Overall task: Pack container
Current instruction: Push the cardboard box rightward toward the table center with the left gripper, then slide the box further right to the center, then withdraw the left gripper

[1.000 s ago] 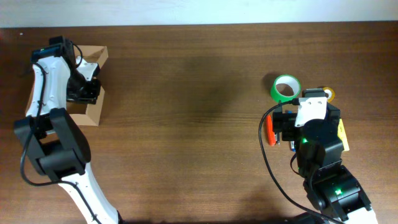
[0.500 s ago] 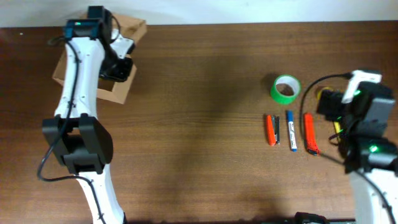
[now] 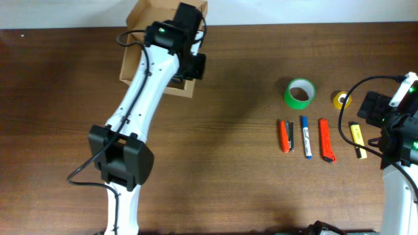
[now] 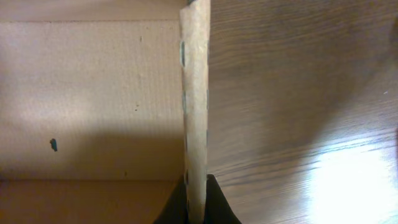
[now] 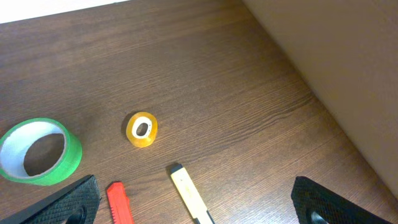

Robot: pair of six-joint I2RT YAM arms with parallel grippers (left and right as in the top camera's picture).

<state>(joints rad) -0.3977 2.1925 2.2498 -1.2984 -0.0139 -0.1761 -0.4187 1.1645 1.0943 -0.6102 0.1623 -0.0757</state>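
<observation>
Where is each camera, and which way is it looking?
Overhead: above the table, facing straight down; left arm and right arm show.
Left wrist: on the left arm, facing a wall of the container; left end effector shut on it.
Right wrist: on the right arm, facing down at the green tape and yellow roll; open right end effector shows.
Shared: overhead and right wrist both see the green tape.

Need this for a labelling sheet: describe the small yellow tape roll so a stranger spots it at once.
Look at the right side of the brown wooden table, where a row of pens lies below a green tape roll in the overhead view. Just right of that green roll sits the yellow tape roll: far smaller, and round, unlike the long yellow pen nearby.
</observation>
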